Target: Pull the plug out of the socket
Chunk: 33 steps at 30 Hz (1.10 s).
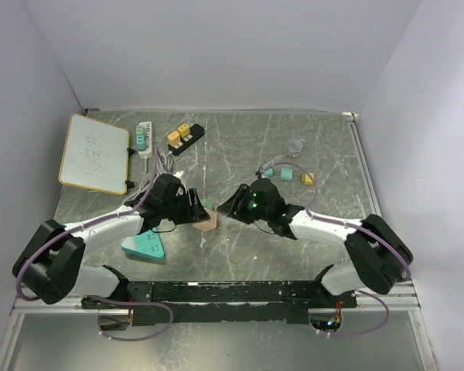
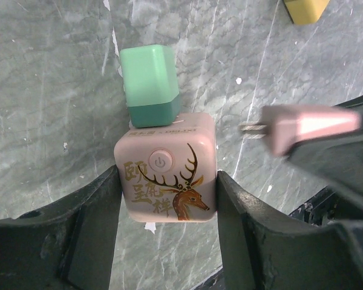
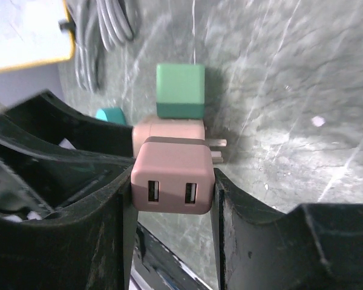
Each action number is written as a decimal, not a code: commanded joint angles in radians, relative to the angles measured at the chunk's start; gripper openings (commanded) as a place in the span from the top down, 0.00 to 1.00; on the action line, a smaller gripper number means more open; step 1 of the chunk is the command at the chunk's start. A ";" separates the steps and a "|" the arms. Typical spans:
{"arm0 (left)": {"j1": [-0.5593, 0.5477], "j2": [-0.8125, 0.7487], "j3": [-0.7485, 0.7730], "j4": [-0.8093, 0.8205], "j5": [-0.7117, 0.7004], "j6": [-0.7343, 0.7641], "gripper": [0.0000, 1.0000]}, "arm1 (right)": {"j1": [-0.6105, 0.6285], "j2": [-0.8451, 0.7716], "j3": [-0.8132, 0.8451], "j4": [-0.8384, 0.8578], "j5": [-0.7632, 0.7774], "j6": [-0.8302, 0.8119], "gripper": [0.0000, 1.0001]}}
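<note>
— What lies nearest the arm bases?
— A teal wedge (image 1: 143, 246), by the left arm. Just past it the left gripper (image 2: 167, 181) clamps the pink socket cube (image 2: 166, 199) by both sides.
— And the plug?
— The pink plug (image 3: 172, 178) is pinched in the right gripper (image 3: 173, 181), prongs bare, just beside the cube and clear of it. A green plug (image 2: 148, 84) sits in the cube's far face.
— Farther back?
— A whiteboard (image 1: 95, 153) at the left and a black power strip (image 1: 184, 137) near the wall
</note>
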 commanded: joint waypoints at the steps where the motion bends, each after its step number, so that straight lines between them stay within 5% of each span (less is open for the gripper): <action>1: 0.022 0.036 -0.021 -0.104 -0.167 0.084 0.75 | -0.055 -0.100 -0.006 -0.096 0.090 0.058 1.00; 6: 0.021 0.026 -0.033 -0.037 -0.070 0.109 0.76 | -0.131 -0.173 0.022 -0.251 0.132 0.026 1.00; 12: 0.022 -0.013 -0.068 0.085 0.086 0.135 0.75 | -0.381 -0.227 0.015 -0.396 0.109 -0.025 1.00; 18: 0.021 -0.014 -0.077 0.146 0.165 0.150 0.75 | -0.632 -0.136 -0.001 -0.322 -0.098 -0.046 1.00; 24: 0.020 -0.003 -0.089 0.208 0.273 0.147 0.76 | -0.711 0.010 -0.005 -0.170 -0.260 0.017 0.99; 33: 0.019 -0.038 -0.069 0.190 0.302 0.187 0.76 | -0.733 0.013 -0.098 -0.068 -0.275 0.063 0.53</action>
